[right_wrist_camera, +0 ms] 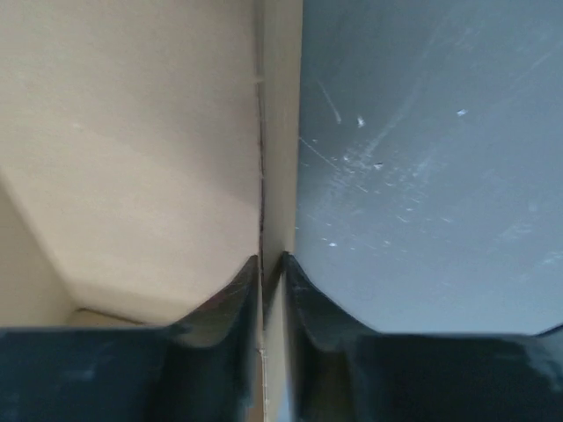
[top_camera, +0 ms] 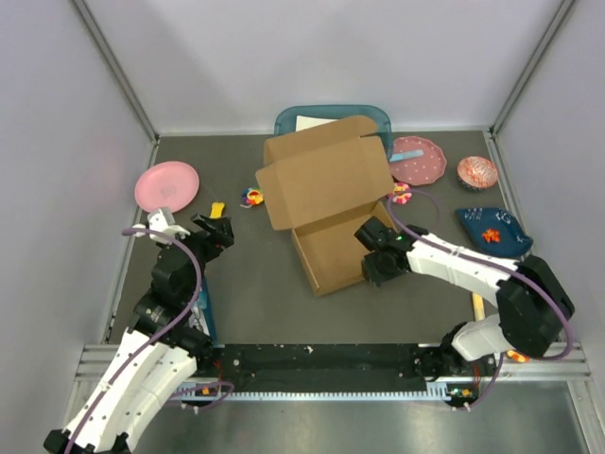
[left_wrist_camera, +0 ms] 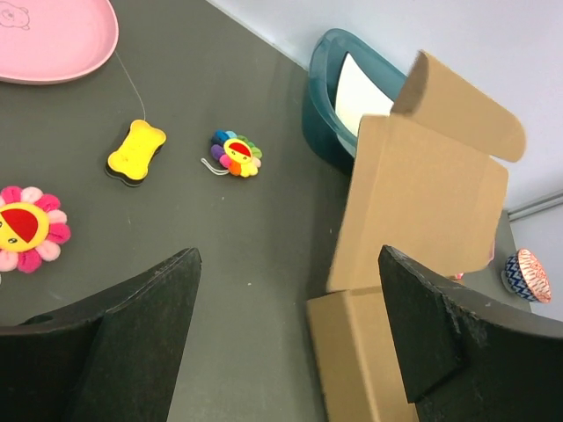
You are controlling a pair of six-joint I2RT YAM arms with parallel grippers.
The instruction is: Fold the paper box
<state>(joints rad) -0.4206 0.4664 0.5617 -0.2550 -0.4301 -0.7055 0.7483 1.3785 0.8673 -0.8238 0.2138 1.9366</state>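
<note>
The brown paper box (top_camera: pixel 326 203) sits mid-table, its base low and its lid flap raised toward the back. My right gripper (top_camera: pixel 376 268) is at the box's near right side, shut on the box's side wall (right_wrist_camera: pixel 280 176); one finger is inside the box, the other outside over the grey table. My left gripper (top_camera: pixel 216 232) is open and empty, left of the box and apart from it. In the left wrist view the box (left_wrist_camera: pixel 422 220) stands ahead to the right between my open fingers (left_wrist_camera: pixel 149 308).
A teal bin (top_camera: pixel 331 118) with a white sheet stands behind the box. A pink plate (top_camera: pixel 167 185) lies at left, small toys (top_camera: pixel 251 197) near the box's left. A pink dotted plate (top_camera: pixel 419 159), a patterned bowl (top_camera: pixel 477 171) and a blue dish (top_camera: pixel 492 230) lie at right.
</note>
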